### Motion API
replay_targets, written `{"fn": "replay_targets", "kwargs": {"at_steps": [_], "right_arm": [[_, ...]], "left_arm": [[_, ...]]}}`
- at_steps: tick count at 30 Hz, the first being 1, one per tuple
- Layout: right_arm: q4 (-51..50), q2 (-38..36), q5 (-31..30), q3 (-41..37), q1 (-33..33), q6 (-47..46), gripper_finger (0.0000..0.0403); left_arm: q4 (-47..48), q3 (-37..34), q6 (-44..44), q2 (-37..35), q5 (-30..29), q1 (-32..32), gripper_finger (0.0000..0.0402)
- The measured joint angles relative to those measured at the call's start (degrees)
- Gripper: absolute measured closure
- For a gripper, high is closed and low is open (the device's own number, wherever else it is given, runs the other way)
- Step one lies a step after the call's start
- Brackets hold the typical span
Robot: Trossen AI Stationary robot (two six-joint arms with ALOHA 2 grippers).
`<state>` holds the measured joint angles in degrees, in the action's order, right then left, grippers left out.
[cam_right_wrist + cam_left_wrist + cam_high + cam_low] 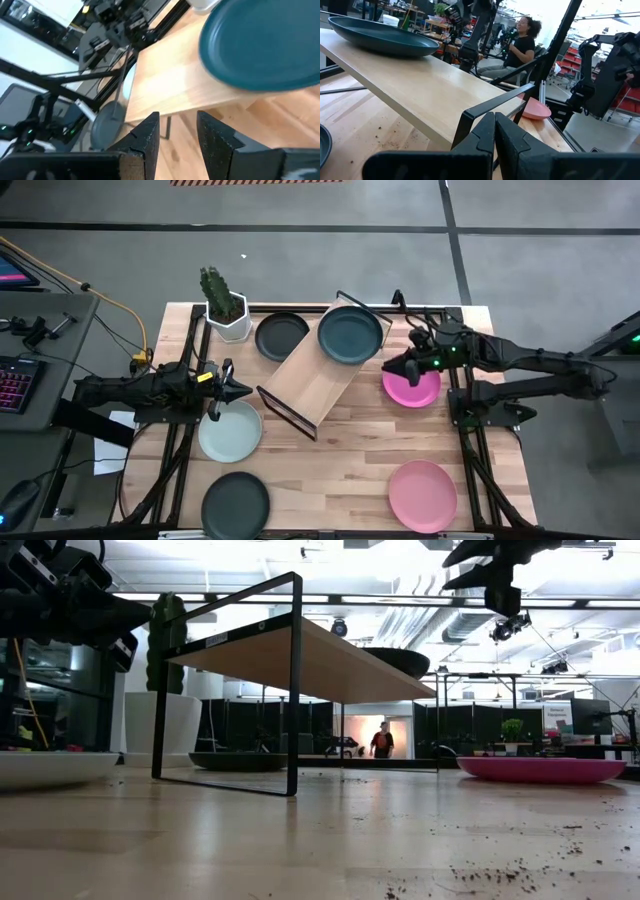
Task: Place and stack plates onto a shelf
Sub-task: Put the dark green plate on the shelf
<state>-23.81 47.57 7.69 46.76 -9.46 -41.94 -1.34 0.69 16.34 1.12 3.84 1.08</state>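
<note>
The wooden worktop is carrying the shelf at centre, one teal plate already sitting at its 1 o'clock end. The right gripper, jaws part-open and empty, is hovering beside the magenta plate at 3 o'clock, likely the next pickup, needing a drop to its rim. The left gripper is waiting at 9 o'clock, jaws shut, empty.

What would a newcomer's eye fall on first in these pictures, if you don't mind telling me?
Probably the light-wood shelf standing askew mid-table, with a dark teal plate on its far end. Next, the magenta plate just right of the shelf, under the open right gripper. The shut left gripper hovers by the pale mint plate on the left.
</note>
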Motion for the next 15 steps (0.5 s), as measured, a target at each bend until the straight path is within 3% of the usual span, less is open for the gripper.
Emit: {"fn": "replay_targets", "kwargs": {"at_steps": [15], "right_arm": [[0.0,0.0,0.0,0.0,9.7,-2.7,0.0291]], "left_arm": [[0.0,0.0,0.0,0.0,0.0,0.0,0.0402]]}}
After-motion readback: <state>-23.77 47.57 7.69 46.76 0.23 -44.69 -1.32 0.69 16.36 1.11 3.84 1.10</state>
